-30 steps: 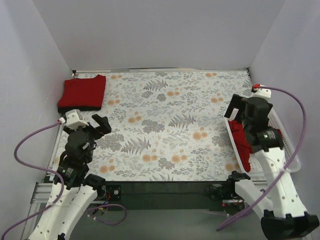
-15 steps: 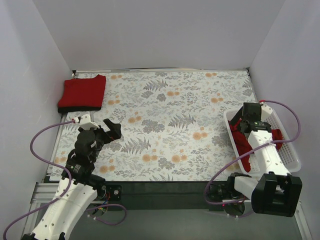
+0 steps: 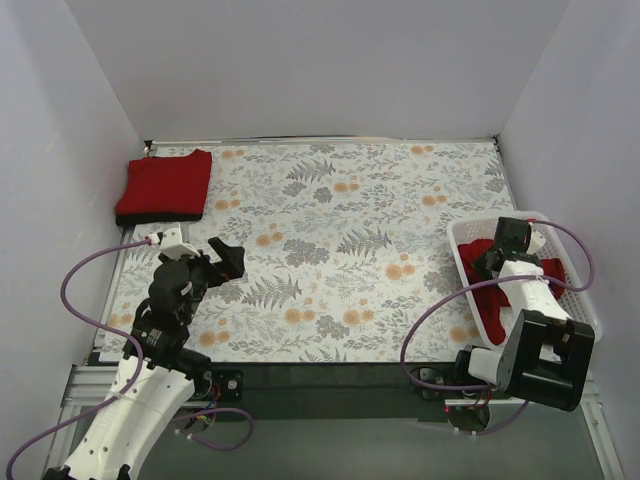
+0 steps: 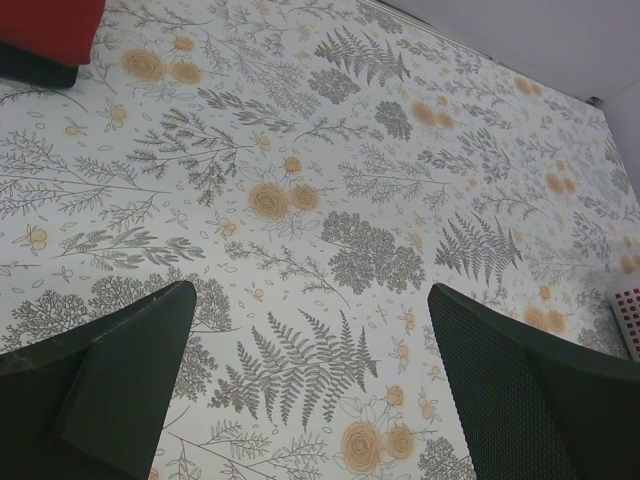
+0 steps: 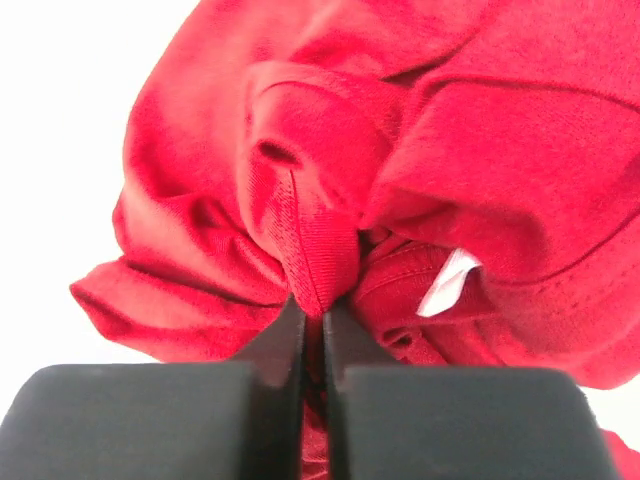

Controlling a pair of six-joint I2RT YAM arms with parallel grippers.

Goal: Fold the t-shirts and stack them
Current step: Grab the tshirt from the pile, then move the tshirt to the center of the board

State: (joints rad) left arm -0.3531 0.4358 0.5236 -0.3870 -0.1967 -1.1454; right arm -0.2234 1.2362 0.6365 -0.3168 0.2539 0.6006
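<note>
A crumpled red t-shirt [image 3: 484, 290] lies heaped in the white lattice basket [image 3: 562, 238] at the right. My right gripper [image 3: 497, 266] is down in the basket, shut on a fold of that t-shirt [image 5: 450, 130]. In the right wrist view the cloth is pinched between the two dark fingers [image 5: 313, 310], and a white label [image 5: 447, 283] shows beside them. A folded red t-shirt [image 3: 165, 183] lies on a black one [image 3: 150, 216] at the far left corner. My left gripper [image 3: 226, 262] hovers open over the floral cloth with nothing between its fingers [image 4: 310, 340].
The floral tablecloth [image 3: 340, 250] covers the table between the stack and the basket. White walls close in the back and both sides. The left wrist view shows the stack's corner [image 4: 45, 25] and a bit of the basket [image 4: 628, 315].
My right arm has dropped into the basket and its jaws have closed on the red t-shirt. The left arm shifted a little forward earlier and then held still, open.
</note>
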